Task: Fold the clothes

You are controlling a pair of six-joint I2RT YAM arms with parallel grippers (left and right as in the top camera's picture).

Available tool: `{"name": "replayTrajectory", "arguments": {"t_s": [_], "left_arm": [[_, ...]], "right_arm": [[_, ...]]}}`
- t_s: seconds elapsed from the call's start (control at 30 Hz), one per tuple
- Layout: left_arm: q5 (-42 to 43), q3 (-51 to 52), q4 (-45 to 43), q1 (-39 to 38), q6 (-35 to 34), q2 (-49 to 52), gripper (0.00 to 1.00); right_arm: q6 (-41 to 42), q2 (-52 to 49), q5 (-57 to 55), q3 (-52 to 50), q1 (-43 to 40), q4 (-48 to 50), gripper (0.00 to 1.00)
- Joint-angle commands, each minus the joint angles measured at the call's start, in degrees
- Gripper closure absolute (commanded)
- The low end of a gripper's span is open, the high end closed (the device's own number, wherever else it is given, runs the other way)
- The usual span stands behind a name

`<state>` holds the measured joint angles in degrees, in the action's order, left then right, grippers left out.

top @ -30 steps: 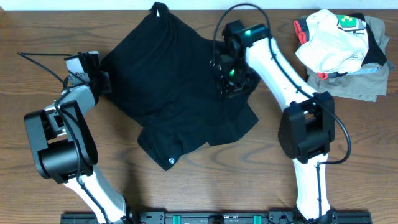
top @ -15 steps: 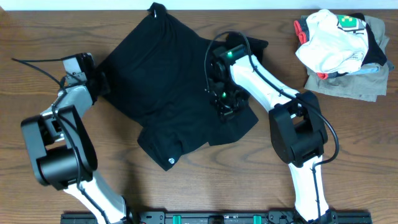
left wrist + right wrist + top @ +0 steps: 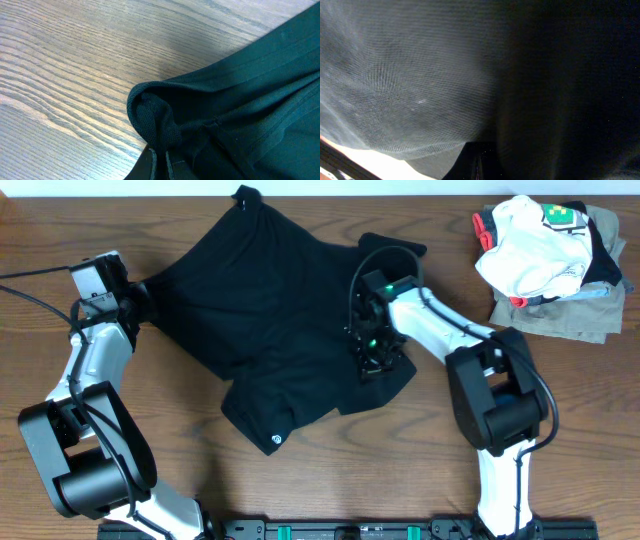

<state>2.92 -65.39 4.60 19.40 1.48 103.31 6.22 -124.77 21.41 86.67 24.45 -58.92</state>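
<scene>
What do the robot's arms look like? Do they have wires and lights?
The left arm and right arm are white tubes joined by chunky black joints. Thin black cables loop off them. The left gripper and right gripper are black, and a green light glows on the right arm's wrist.

The left arm (image 3: 95, 365) reaches forward along the left side, elbow bent. Its wrist is turned inward, and the left tool (image 3: 137, 288) is closed, pinching an edge of the black garment (image 3: 265, 300). The right arm (image 3: 440, 330) stretches forward and to the left with its wrist tipped down. The right tool (image 3: 372, 362) points downward, fingers closed in the same garment.
</scene>
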Motion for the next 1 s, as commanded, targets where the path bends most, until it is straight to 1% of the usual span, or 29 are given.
{"name": "replayTrajectory", "arguments": {"t_s": [0.0,0.1,0.17,0.27,0.4,0.47,0.63,0.77,0.83,0.9,0.97], "left_arm": [[-1.1,-0.3,0.1,0.4,-0.3,-0.7,0.94],[-1.1,-0.3,0.6,0.4,-0.3,-0.7,0.94],[-1.1,-0.3,1.8,0.4,-0.3,-0.7,0.94],[-1.0,-0.3,5.7,0.3,-0.3,-0.7,0.94],[-1.0,-0.3,13.2,0.4,-5.0,-0.6,0.94],[-1.0,0.1,16.5,0.3,-6.6,-0.6,0.94],[-0.8,0.5,23.3,0.3,-9.3,-0.6,0.94],[2.4,0.5,27.4,0.2,-10.8,-0.6,0.94],[3.4,0.5,29.0,0.1,-10.8,-0.6,0.94],[3.6,0.5,29.9,0.1,-10.8,-0.6,0.94],[3.7,0.5,30.5,0.1,-10.8,-0.6,0.94]], "right_arm": [[1.4,-4.1,-12.2,-3.0,-6.0,5.5,0.96],[0.7,-4.1,-11.2,-3.0,-9.7,10.8,0.89],[0.1,-4.1,-10.2,-3.0,-11.7,13.8,0.87],[-1.2,-4.1,-10.3,-3.0,-13.3,17.5,0.85],[-2.7,-4.1,-12.0,-2.7,-14.6,22.8,0.82],[-2.8,-4.1,-13.3,-1.7,-15.5,24.8,0.77],[-4.2,-4.1,-13.7,2.8,-18.2,25.7,0.76],[-5.7,-4.1,-13.7,7.0,-20.1,25.6,0.75],[-5.9,-4.1,-13.7,9.3,-20.8,23.8,0.75],[-5.9,-4.1,-13.1,12.5,-21.1,19.3,0.76],[-6.3,-4.0,-11.8,16.2,-21.1,13.9,0.57]]}}
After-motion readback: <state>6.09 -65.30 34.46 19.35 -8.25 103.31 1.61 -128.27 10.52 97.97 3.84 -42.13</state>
